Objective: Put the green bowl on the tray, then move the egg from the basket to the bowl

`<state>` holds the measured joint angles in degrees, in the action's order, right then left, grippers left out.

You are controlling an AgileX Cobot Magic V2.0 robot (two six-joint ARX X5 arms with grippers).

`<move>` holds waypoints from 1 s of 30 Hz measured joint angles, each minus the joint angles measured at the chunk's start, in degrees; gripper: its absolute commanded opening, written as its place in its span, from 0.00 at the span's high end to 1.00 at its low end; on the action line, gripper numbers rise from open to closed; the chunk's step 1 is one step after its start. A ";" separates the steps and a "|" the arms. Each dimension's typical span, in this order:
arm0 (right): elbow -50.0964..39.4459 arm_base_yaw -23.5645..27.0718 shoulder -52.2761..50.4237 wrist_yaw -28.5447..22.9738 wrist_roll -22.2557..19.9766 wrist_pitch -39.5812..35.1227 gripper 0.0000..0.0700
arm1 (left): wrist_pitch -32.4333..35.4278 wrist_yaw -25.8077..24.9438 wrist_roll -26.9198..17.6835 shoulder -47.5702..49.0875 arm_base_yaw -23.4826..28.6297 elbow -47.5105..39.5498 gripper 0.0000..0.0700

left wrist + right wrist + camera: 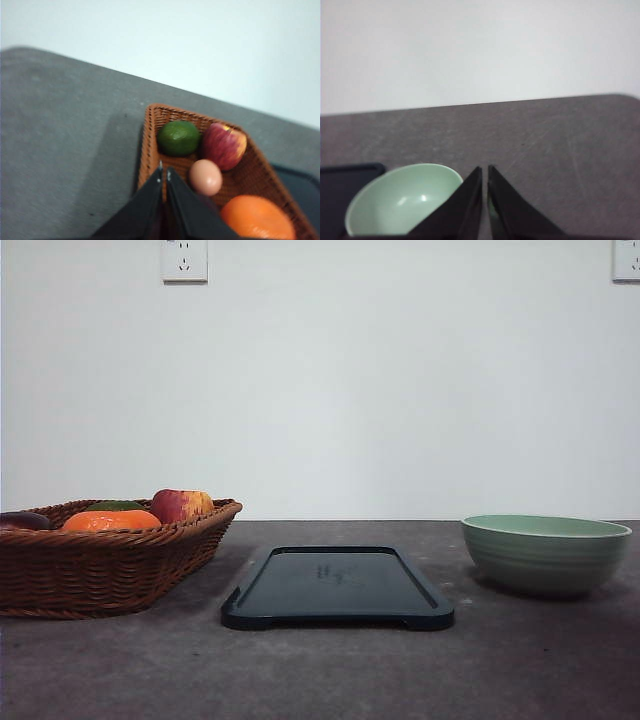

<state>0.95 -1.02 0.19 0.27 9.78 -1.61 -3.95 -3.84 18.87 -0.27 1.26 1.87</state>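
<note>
The pale green bowl stands on the table at the right, beside the dark navy tray, which lies bare in the middle. The wicker basket sits at the left. In the left wrist view the egg lies in the basket among other fruit, just beside the tips of my left gripper, whose fingers are shut with nothing between them. In the right wrist view my right gripper is shut and bare above the table, next to the green bowl, with the tray's corner behind it.
The basket also holds a red-yellow apple, an orange, a green lime and a dark fruit at its left end. A white wall with two sockets stands behind the grey table.
</note>
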 measured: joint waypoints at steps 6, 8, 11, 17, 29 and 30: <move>0.00 0.00 0.00 -0.24 6.16 -0.97 0.99 | 3.58 0.03 10.39 0.00 0.00 0.00 1.00; 0.00 0.00 0.02 -0.26 6.28 -2.59 0.99 | 5.52 1.20 11.30 0.00 0.00 0.00 1.00; 0.00 0.00 0.02 -0.32 6.56 -5.75 0.99 | 9.41 3.81 10.31 0.00 0.00 0.00 1.00; 0.07 0.00 0.02 -1.22 6.51 -8.48 0.99 | 14.84 4.26 3.18 -0.01 0.00 0.05 1.00; 14.17 0.00 10.91 -1.64 5.69 0.37 0.99 | 5.96 6.87 1.55 -11.09 0.00 13.17 1.00; 15.57 0.00 12.67 -1.28 5.39 1.52 0.99 | 4.78 6.73 1.51 -12.74 0.00 14.59 1.00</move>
<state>16.53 -1.02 12.86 -1.01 15.18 -0.09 0.83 2.89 20.38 -13.01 1.26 16.46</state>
